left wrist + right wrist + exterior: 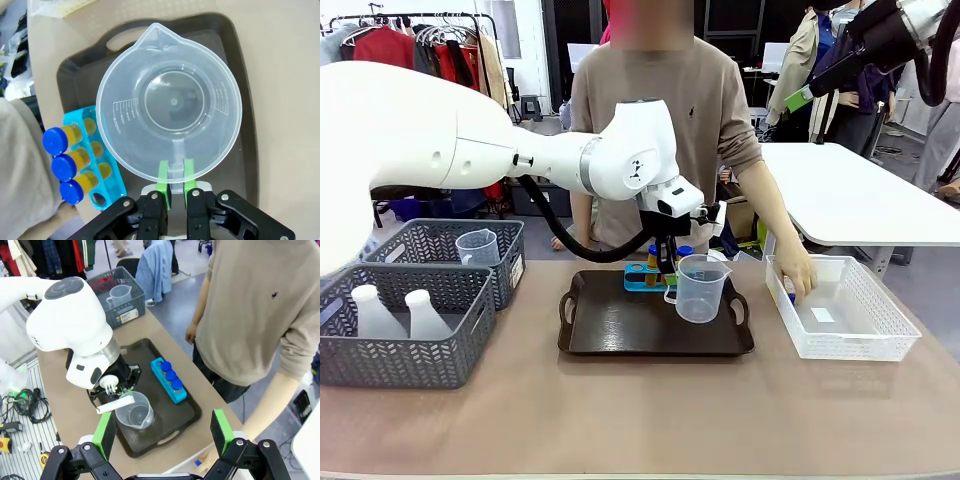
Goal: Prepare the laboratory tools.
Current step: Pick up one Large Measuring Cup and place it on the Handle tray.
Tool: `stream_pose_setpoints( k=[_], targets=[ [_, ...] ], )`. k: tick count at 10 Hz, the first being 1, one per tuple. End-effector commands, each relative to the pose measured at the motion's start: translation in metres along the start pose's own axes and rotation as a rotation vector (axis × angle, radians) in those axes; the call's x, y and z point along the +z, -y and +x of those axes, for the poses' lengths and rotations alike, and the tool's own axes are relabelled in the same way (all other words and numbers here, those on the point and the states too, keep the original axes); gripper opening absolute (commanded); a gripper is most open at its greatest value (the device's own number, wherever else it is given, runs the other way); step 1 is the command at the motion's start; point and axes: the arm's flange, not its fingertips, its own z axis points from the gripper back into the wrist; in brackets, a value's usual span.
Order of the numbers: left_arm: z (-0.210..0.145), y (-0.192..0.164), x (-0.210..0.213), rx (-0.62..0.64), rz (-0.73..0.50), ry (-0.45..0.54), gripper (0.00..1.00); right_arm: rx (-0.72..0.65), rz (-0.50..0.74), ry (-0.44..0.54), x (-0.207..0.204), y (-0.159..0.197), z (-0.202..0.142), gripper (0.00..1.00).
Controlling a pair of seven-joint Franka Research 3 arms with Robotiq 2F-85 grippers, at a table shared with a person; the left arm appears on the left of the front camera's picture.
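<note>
Left gripper is clamped on the beaker handle, over the tray. Three tubes are set in the rack there, one slot empty. Two flasks lie in the basket, yet to be moved. Right gripper is held wide, empty.
</note>
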Motion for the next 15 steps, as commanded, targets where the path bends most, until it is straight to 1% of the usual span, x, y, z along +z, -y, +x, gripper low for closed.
stream_pose_setpoints(
  k=[1, 5, 7, 12, 13, 15],
  targets=[
    [-0.009, -0.003, -0.012, 0.014, 0.028, -0.012, 0.0, 0.002, 0.002, 0.008, 0.0, -0.001, 0.001, 1.0],
    [-0.016, -0.009, -0.031, 0.044, -0.003, 0.003, 0.0, 0.002, 0.002, 0.008, 0.0, -0.001, 0.001, 1.0],
    [-0.017, -0.008, -0.033, 0.049, -0.017, 0.006, 0.0, 0.002, 0.002, 0.008, 0.0, -0.001, 0.001, 1.0],
    [-0.014, -0.007, -0.024, 0.06, -0.012, 0.02, 0.96, 0.002, 0.002, 0.008, 0.0, -0.001, 0.001, 1.0],
    [-0.012, -0.005, -0.019, 0.063, -0.007, 0.024, 1.0, 0.002, 0.002, 0.008, 0.0, -0.001, 0.001, 1.0],
    [-0.02, 0.0, 0.001, 0.058, 0.008, 0.025, 1.0, 0.002, 0.002, 0.008, 0.0, -0.001, 0.001, 1.0]
  ],
)
